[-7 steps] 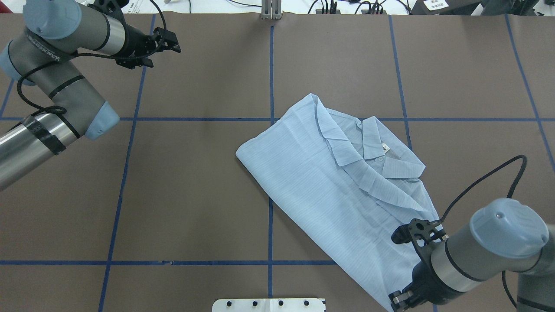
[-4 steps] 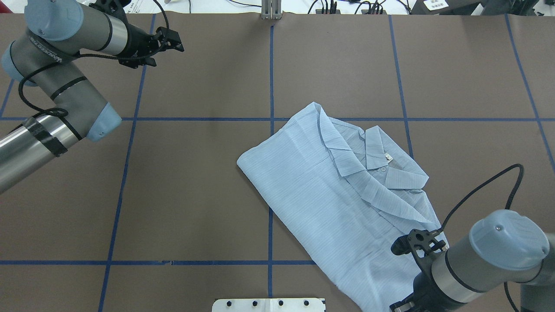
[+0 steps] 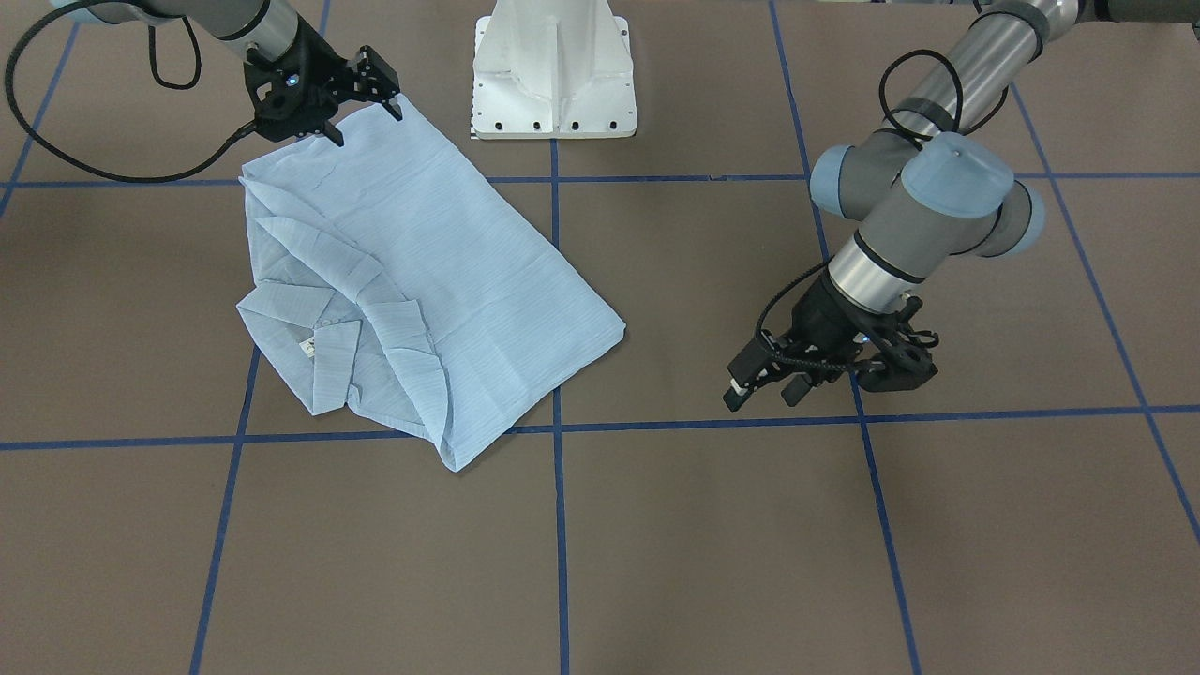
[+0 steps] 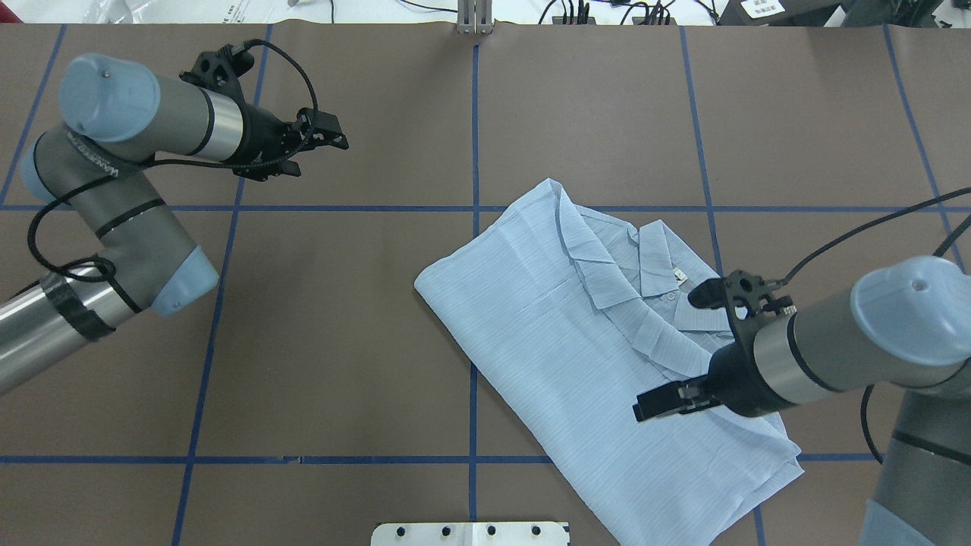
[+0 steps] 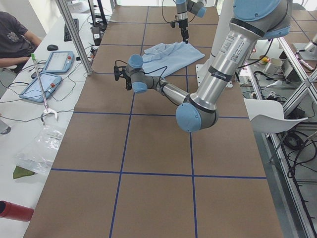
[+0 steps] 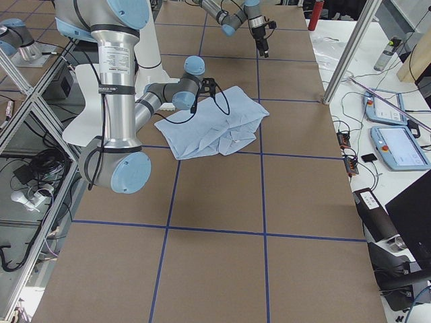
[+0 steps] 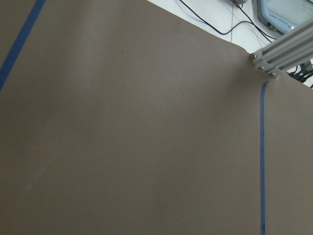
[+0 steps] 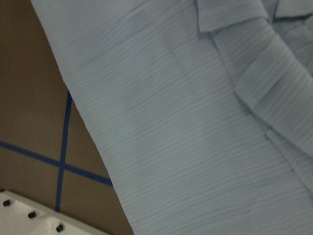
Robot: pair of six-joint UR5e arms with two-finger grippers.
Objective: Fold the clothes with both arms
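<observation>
Judging by how the garment lies, we place the task between folds. The shirt (image 4: 546, 334) forms a long band slanting from the centre to the lower right of the overhead frame, flat on the brown table cover (image 4: 341, 341). Its collar (image 4: 652, 258) is spread toward the upper right, and no sleeve lies out loose.

The right gripper (image 3: 366, 122) hovers over the band's hem half, jaws apart and gripping nothing; its wrist view shows mostly cloth. The right arm enters from the lower right, wrist pointing steeply down.

The left gripper (image 3: 764, 392) hangs at the upper left of the overhead frame, well apart from the shirt. Its jaws are also apart and empty, and its elbow is bent.

We judge a crosswise fold comes next. That calls for each gripper to take one corner of the hem end, so the left arm must first cross to the shirt.
</observation>
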